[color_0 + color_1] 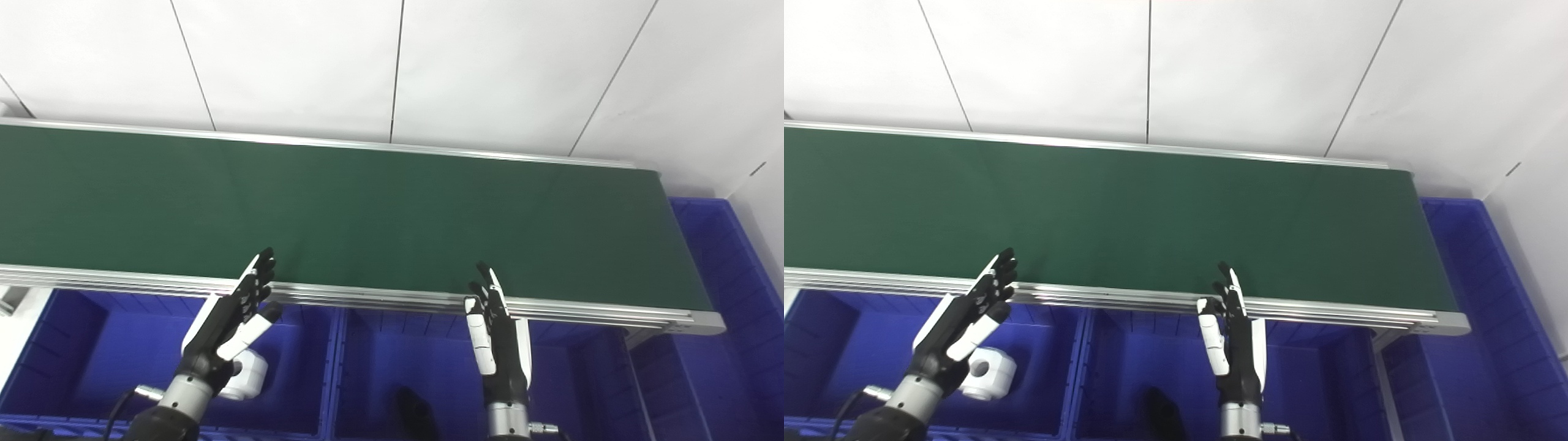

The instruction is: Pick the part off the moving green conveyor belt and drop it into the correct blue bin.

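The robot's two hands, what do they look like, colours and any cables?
Both the left hand and right hand are black with white panels along fingers and edges, on silver metal wrists. A black cable loops beside the left wrist.

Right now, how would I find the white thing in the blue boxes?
Find the long green belt, then look below its near edge at the blue bins. In the left bin, beside the robot's left hand, lies a chunky white part with a round hole. The middle bin holds only something dark.
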Controlling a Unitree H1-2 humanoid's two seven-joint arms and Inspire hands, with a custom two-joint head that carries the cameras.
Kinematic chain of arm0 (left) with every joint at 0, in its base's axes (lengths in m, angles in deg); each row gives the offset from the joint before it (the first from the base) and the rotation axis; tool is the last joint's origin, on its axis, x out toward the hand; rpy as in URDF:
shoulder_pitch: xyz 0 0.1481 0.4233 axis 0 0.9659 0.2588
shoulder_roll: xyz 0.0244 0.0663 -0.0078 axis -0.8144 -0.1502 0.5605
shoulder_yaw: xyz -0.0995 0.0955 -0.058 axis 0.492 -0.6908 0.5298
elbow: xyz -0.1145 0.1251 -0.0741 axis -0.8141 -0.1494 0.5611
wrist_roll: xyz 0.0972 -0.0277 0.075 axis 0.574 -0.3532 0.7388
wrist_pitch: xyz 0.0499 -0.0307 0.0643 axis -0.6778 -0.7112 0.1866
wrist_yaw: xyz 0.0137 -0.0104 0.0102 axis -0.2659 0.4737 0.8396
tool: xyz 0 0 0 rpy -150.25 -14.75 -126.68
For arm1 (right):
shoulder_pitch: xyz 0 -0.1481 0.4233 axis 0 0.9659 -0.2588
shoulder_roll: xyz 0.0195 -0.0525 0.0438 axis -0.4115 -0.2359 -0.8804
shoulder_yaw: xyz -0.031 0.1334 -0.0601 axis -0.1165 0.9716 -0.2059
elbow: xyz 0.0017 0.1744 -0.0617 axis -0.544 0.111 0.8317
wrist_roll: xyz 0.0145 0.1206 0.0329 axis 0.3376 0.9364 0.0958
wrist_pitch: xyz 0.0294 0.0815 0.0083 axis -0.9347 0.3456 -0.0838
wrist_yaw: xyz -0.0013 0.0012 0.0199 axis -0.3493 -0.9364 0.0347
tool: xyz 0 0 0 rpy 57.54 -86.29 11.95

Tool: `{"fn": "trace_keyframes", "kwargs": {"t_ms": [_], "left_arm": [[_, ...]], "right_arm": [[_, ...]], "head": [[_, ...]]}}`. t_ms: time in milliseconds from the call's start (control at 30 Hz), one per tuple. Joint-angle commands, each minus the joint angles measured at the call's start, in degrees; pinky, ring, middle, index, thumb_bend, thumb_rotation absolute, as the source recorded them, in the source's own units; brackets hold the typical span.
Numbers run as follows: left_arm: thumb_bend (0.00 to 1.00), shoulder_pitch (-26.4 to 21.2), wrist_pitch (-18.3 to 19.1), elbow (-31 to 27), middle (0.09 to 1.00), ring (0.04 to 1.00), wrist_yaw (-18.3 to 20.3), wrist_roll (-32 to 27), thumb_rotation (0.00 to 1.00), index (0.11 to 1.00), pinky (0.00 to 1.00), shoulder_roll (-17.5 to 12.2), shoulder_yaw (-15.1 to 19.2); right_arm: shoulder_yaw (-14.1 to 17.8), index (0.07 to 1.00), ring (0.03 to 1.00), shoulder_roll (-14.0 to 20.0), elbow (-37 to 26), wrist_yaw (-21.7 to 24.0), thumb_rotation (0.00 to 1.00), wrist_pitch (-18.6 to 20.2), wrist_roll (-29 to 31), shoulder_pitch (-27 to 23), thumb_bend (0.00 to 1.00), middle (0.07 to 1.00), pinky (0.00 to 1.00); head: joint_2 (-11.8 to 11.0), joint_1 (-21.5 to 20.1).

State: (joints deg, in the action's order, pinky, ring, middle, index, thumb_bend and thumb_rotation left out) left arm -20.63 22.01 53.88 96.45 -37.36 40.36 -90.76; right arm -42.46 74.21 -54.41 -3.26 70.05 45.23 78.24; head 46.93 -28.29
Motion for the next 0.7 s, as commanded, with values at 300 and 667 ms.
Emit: {"fn": "trace_keyframes", "kwargs": {"t_ms": [300,667], "left_arm": [[0.69,-2.4,-5.4,-2.4,1.0,0.996,-4.6,3.5,0.8,1.0,0.98,1.0,-1.8],[0.71,-0.8,-8.1,-5.0,1.0,1.0,-10.8,2.6,0.85,1.0,1.0,8.6,-1.9]], "right_arm": [[-2.2,0.935,0.908,-5.0,-2.1,-2.9,0.94,-1.6,-0.8,0.9,0.66,0.976,0.84],[-0.7,0.944,0.898,-2.2,-8.7,-2.8,0.96,-0.2,1.1,5.3,0.65,0.959,0.83]], "head": [[2.0,-3.2],[3.0,2.8]]}}
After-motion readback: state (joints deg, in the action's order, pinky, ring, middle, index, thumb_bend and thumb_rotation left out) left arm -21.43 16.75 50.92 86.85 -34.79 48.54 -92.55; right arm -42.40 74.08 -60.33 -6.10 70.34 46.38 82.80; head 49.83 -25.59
